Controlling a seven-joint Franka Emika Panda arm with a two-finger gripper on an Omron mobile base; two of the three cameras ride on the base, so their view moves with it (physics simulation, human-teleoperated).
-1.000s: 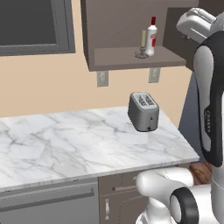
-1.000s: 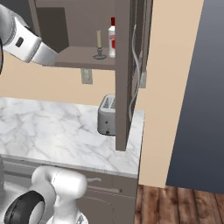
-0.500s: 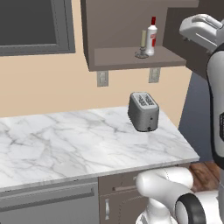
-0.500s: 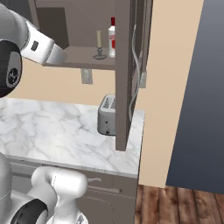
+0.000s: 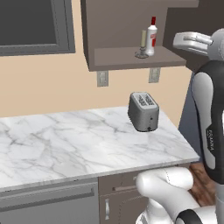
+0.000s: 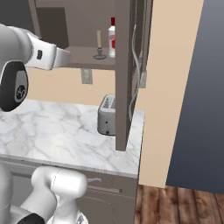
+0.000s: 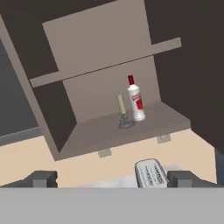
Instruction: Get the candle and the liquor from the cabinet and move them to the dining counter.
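Tool (image 7: pixel 112 179) wide open, toaster (image 5: pixel 143 111) below cabinet (image 5: pixel 131 59)

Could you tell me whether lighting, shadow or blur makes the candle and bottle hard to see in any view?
Left base view: even, flat light; candle and liquor read crisply inside the cabinet. Right base view: the open door cuts across the bottle, and the interior is dim. Hand view: tilted, slightly soft, but both stand clear; no glare anywhere.

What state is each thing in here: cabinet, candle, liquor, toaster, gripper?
cabinet: door open, shelf exposed.
candle: upright on the lower shelf, unlit.
liquor: upright beside the candle, red cap on.
toaster: on the marble counter, slots empty.
gripper: open, holding nothing.
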